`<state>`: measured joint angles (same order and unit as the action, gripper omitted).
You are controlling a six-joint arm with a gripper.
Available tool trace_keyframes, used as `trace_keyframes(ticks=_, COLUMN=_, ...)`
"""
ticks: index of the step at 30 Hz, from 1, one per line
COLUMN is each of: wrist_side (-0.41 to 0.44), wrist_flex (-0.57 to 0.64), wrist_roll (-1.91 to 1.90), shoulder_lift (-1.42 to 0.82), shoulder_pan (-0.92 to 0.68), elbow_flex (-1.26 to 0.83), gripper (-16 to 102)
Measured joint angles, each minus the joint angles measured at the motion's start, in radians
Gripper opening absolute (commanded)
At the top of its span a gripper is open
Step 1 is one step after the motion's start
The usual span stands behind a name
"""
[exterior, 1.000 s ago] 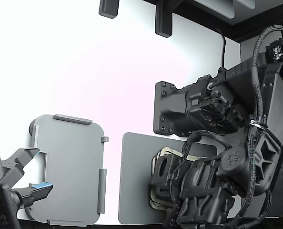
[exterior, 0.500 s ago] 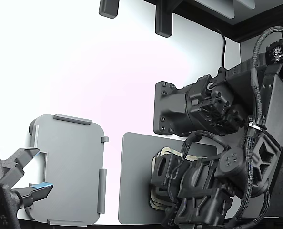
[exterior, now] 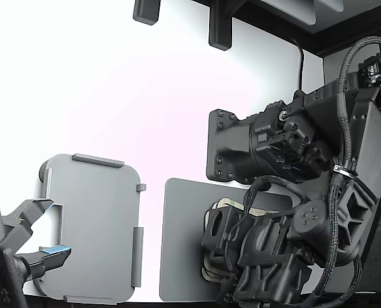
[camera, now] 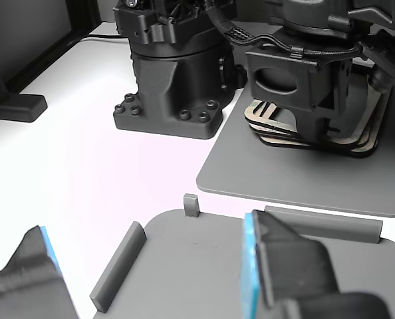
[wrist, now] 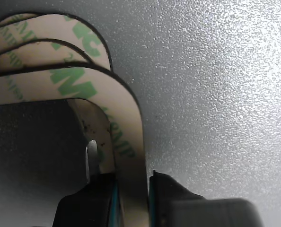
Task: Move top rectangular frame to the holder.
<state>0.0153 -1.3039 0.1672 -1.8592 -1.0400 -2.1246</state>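
The black gripper [wrist: 131,187] sits low over the stack of thin beige-tan rectangular frames [camera: 367,136], its two dark fingers [wrist: 83,201] closed on one long side of the top rectangular frame [wrist: 124,118], so that the strip runs between the pads; pinching the narrow band at its edge looks like the only purchase such a flat outline offers. The stack lies on the darker grey plain flat mat [exterior: 181,244], toward the edge of it that is nearest the arm's black base [camera: 167,86], and the frames are fanned slightly, so each rounded corner peeks out past the one above, which should help the top one come away alone. The frame's face is matt paper-like liner printed with green lettering, edged in black, and looks stiff enough to stay flat when lifted. The mat is speckled and slightly grainy. The light grey rounded-rectangular holder plate [exterior: 91,224] lies apart from the mat on the white bench [exterior: 113,96], near its front edge, with raised edge tabs to locate a frame, and holds nothing yet. A second gripper with blue pads [camera: 251,266] hangs open over the holder.
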Motion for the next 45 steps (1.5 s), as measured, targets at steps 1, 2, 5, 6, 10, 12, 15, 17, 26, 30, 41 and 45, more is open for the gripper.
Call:
trace_keyframes(ticks=1, wrist_side=0.002, wrist_flex=-0.002, wrist_roll=0.000, shoulder_lift=0.000, shoulder_pan=0.000, elbow_flex=0.000, gripper=7)
trace_keyframes(ticks=2, wrist_side=0.003, wrist_flex=-0.003, wrist_roll=-0.002, shoulder_lift=0.000, shoulder_pan=0.000, elbow_flex=0.003, gripper=-2)
trace_keyframes(ticks=5, wrist_side=0.021, wrist_flex=-0.025, wrist_roll=-0.009, shoulder_lift=0.000, shoulder_pan=0.000, elbow_flex=0.021, gripper=-10)
trace_keyframes(ticks=6, wrist_side=0.026, wrist_flex=-0.032, wrist_roll=-0.011, shoulder_lift=0.000, shoulder_pan=0.000, elbow_flex=0.029, gripper=-10)
trace_keyframes(ticks=10, wrist_side=0.029, wrist_flex=-0.064, wrist_roll=-0.008, shoulder_lift=0.002, shoulder_pan=0.000, elbow_flex=0.063, gripper=-10)
trace_keyframes(ticks=12, wrist_side=0.031, wrist_flex=-0.089, wrist_roll=-0.006, shoulder_lift=0.008, shoulder_pan=0.000, elbow_flex=0.092, gripper=-11)
trace_keyframes(ticks=15, wrist_side=0.051, wrist_flex=-0.126, wrist_roll=-0.049, shoulder_lift=0.009, shoulder_pan=0.002, elbow_flex=0.149, gripper=-11)
trace_keyframes(ticks=17, wrist_side=0.075, wrist_flex=-0.150, wrist_roll=-0.092, shoulder_lift=0.009, shoulder_pan=0.008, elbow_flex=0.193, gripper=-11)
trace_keyframes(ticks=26, wrist_side=0.186, wrist_flex=-0.262, wrist_roll=-0.310, shoulder_lift=0.055, shoulder_pan=0.115, elbow_flex=0.417, gripper=-11)
trace_keyframes(ticks=30, wrist_side=0.202, wrist_flex=-0.302, wrist_roll=-0.419, shoulder_lift=0.097, shoulder_pan=0.210, elbow_flex=0.526, gripper=-11)
trace_keyframes(ticks=41, wrist_side=0.064, wrist_flex=-0.342, wrist_roll=-0.354, shoulder_lift=0.288, shoulder_pan=0.514, elbow_flex=0.850, gripper=-11)
trace_keyframes(ticks=45, wrist_side=0.077, wrist_flex=-0.342, wrist_roll=-0.393, shoulder_lift=0.342, shoulder_pan=0.561, elbow_flex=0.925, gripper=-11)
